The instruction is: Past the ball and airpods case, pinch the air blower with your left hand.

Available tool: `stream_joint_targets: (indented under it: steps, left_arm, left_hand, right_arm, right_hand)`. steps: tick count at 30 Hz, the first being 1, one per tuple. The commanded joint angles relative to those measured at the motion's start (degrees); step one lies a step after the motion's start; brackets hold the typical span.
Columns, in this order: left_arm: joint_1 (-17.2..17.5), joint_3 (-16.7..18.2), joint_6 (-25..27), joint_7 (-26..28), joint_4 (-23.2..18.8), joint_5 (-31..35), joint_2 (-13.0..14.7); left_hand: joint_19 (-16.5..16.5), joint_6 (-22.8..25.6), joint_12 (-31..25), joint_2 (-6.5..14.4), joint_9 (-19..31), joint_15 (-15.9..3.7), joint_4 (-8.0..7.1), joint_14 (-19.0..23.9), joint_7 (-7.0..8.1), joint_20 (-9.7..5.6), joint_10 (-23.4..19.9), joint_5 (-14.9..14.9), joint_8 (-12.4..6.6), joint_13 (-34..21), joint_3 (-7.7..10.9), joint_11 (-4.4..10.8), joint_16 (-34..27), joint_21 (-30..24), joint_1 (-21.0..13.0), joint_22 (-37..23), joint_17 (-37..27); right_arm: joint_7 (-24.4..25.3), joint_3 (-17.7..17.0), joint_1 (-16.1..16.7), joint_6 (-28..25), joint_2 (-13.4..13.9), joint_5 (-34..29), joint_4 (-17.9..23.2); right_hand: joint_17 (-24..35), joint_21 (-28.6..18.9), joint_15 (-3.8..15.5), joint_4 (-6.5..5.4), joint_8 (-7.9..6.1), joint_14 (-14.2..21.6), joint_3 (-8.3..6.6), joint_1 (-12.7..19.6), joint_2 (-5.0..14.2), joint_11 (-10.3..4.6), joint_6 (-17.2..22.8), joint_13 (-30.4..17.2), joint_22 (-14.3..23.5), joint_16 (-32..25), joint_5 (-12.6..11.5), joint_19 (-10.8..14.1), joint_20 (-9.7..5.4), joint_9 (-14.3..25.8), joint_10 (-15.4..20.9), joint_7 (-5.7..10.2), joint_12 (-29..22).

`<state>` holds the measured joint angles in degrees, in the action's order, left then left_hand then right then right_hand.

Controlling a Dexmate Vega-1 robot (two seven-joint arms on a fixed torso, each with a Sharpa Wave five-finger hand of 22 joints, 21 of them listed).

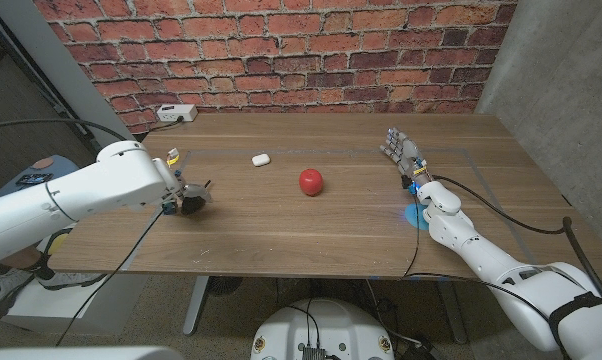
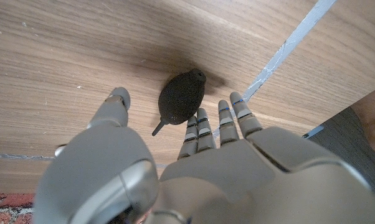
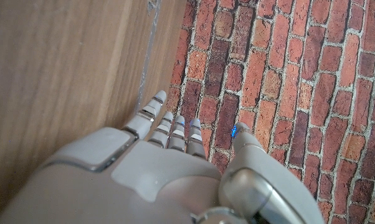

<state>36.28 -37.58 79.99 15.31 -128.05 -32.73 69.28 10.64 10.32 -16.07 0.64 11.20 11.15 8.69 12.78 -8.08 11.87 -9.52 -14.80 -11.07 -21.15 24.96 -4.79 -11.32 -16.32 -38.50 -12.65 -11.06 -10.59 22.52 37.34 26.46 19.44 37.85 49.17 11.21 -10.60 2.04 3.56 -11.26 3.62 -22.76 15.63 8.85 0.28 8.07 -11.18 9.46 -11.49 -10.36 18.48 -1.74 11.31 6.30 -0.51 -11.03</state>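
The left hand's point(image 2: 194, 168) fingers point(image 2: 203, 127) and thumb stand apart around the black air blower point(image 2: 180, 98), not yet closed on it. The blower lies on the table point(image 1: 281, 225), long axis running between them, nozzle pointing back toward the palm. It sits well left of the red ball point(image 1: 311, 181) and airpods case point(image 1: 260, 158); the right hand point(image 1: 405, 157) waits open, far beyond the ball.

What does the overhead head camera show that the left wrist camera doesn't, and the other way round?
Head view alone: the red ball, the white airpods case, the brick wall, a power strip and the right robot hand with its fingers apart, holding nothing. Left wrist view alone: a close look at the air blower lying on the wood between the thumb and fingers, not yet pinched, with its thin nozzle toward the palm. Both: the left robot hand, the blower, the table and its tape line.
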Motion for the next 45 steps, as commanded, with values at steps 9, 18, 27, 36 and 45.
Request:
stream_joint_targets:
  steps: [9,18,27,36,45]
  left_arm:
    - [0.7,0.8,0.0,0.1,1.1,0.8,-1.4]
    - [0.1,-0.4,0.0,1.6,1.5,0.3,-2.2]
    - [-1.3,-1.9,0.0,8.6,1.8,-4.6,-2.3]
    - [-1.4,-1.7,0.0,17.4,2.0,-10.8,-2.7]
    - [-1.1,-1.0,0.0,19.6,1.4,-12.7,-2.5]
  left_hand:
    - [0.1,0.0,0.4,0.4,0.0,0.12,0.01,0.5,-0.16,0.27,0.2,0.3,-0.40,-0.4,-0.23,-0.10,-0.5,-0.2,-0.6,-0.3,-0.1]
    - [1.7,1.0,-0.2,0.9,0.0,-0.48,0.28,1.7,-0.72,0.12,-1.3,0.4,-0.84,-0.7,-0.06,-0.48,-0.9,-0.9,-1.6,-0.4,-0.1]
    - [6.0,6.7,-2.8,2.2,0.6,-3.29,0.68,7.3,-1.29,-0.37,-7.4,-0.1,-2.93,-2.1,0.38,-0.99,-3.0,-3.0,-4.3,-0.4,-0.6]
    - [12.4,15.2,-7.1,3.0,2.0,-6.15,0.86,14.9,-1.35,-1.31,-15.3,-0.7,-5.89,-5.1,0.10,-0.88,-5.9,-6.2,-7.4,-0.3,-1.3]
    - [14.5,18.5,-9.0,2.8,2.8,-7.27,0.88,17.9,-0.51,-2.16,-18.1,-1.1,-7.04,-6.5,-0.11,0.45,-6.8,-7.4,-8.8,-0.3,-1.5]
  right_arm:
    - [-1.0,0.4,-1.7,-0.5,-0.7,-0.3,-2.7]
    - [-1.2,0.2,-1.8,-0.4,-0.8,-0.1,-3.3]
    - [-0.9,-0.1,-1.4,-0.4,-0.7,0.2,-2.9]
    - [-0.7,-0.3,-0.5,-0.8,-0.4,0.5,-1.6]
    - [-0.2,-0.5,0.4,-1.0,0.1,0.7,-0.2]
  right_hand:
    - [0.0,-0.4,-0.17,0.21,-0.31,0.2,0.09,0.7,0.05,0.46,0.2,0.0,0.3,-0.4,0.1,-0.1,0.41,0.2,0.2,-0.21,-0.2]
    - [0.1,-0.4,-0.30,0.21,-0.30,0.2,0.16,0.7,0.09,0.35,0.2,0.0,0.3,-0.4,0.1,0.0,0.47,0.2,0.2,-0.21,-0.2]
    - [0.1,-0.4,-0.25,0.23,-0.30,0.2,0.19,0.7,0.15,0.41,0.1,0.0,0.3,-0.4,0.1,0.0,0.47,0.2,0.1,-0.25,-0.2]
    - [0.1,-0.4,-0.32,0.25,-0.29,0.2,0.24,0.7,0.18,0.31,0.1,0.0,0.3,-0.4,0.1,0.0,0.46,0.2,0.1,-0.23,-0.2]
    - [0.1,-0.4,-0.30,0.27,-0.29,0.2,0.30,0.7,0.16,0.36,0.1,0.0,0.3,-0.4,0.1,0.0,0.46,0.2,0.1,-0.22,-0.2]
